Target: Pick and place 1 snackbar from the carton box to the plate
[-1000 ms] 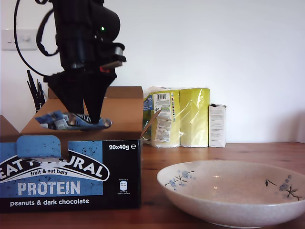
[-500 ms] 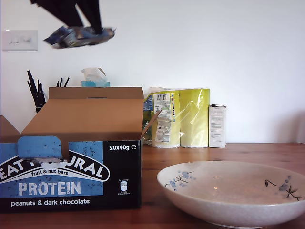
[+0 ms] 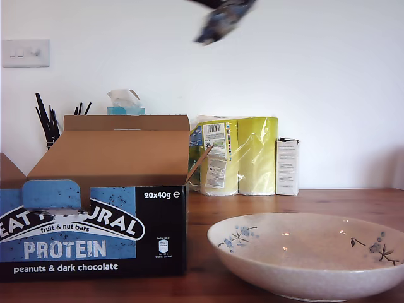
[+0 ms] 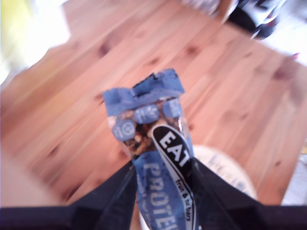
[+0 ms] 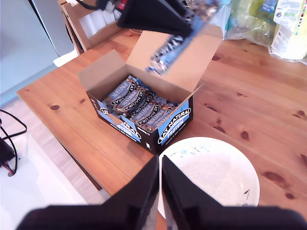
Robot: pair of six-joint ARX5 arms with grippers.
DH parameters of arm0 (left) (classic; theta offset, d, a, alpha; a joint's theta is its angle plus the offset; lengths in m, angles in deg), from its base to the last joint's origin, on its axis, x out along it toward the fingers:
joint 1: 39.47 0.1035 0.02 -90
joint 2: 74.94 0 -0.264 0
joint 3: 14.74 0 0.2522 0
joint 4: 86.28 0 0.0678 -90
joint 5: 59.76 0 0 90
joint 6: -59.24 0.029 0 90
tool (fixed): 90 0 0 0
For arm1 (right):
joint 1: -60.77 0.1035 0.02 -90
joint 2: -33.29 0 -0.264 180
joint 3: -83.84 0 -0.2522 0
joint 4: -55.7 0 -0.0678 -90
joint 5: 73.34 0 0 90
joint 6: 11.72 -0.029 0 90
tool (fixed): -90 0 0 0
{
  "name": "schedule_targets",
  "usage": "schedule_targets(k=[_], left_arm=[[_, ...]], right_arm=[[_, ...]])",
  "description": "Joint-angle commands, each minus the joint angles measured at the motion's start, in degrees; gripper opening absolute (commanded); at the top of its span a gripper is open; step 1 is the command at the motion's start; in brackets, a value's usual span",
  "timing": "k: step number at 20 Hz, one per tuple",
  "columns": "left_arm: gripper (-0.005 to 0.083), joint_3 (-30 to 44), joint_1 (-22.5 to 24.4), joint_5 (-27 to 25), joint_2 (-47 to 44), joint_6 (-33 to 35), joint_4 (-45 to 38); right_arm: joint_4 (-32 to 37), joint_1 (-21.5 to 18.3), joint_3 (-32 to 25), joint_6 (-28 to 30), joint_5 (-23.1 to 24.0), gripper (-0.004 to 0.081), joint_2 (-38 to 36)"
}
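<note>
My first gripper (image 4: 160,165) is shut on the snackbar (image 4: 153,143), a blue crinkly wrapper that sticks out past the fingertips. In the exterior view the snackbar (image 3: 224,19) hangs blurred at the top edge, tilted, above the gap between carton box and plate; the gripper itself is almost wholly above the picture. The carton box (image 3: 95,233) stands open at the exterior view's left, with several more bars (image 5: 136,103) inside. The floral plate (image 3: 309,252) lies at the exterior view's lower right, with nothing in it. My second gripper (image 5: 159,177) hangs shut and holds nothing, high above the plate's near rim (image 5: 211,167).
Against the back wall stand a yellow pack of paper rolls (image 3: 237,154), a narrow white box (image 3: 288,166), a tissue box (image 3: 126,104) and dark sticks (image 3: 47,123). The wooden table's edge (image 5: 72,139) runs close beside the carton box; cables (image 5: 7,143) lie on the floor.
The first gripper has lifted the snackbar out of the carton box, first straight up, then towards the exterior view's right. The box and the plate have not moved.
</note>
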State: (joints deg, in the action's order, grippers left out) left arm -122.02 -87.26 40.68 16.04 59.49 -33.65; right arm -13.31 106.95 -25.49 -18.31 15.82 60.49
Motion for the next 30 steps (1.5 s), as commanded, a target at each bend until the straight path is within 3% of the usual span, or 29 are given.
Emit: schedule_targets(k=[1, 8, 13, 25, 30], left_arm=[[0.0197, 1.3, -1.5, 0.1, 3.9, 0.4, -2.2], [0.0197, 1.3, -7.1, -0.3, 19.5, 2.8, -9.4], [0.0197, 1.3, -8.8, -1.4, 27.7, 2.8, -6.3], [0.0204, 1.3, -9.9, -2.0, 29.8, 2.8, 0.3], [0.0406, 1.3, -10.1, -4.2, 29.8, 2.6, 0.3]], right_arm=[[-0.4, 0.0, -0.2, -1.1, 0.2, -0.0013, -0.6], [-1.6, 0.0, -0.2, -1.1, 0.2, -0.0013, -0.9], [-1.6, 0.0, -0.2, -1.0, 0.1, -0.0013, -0.9], [-1.6, 0.0, -0.2, -0.9, 0.0, -0.0013, -0.9], [-1.6, 0.0, -0.2, -0.9, 0.0, -0.0013, -0.9]])
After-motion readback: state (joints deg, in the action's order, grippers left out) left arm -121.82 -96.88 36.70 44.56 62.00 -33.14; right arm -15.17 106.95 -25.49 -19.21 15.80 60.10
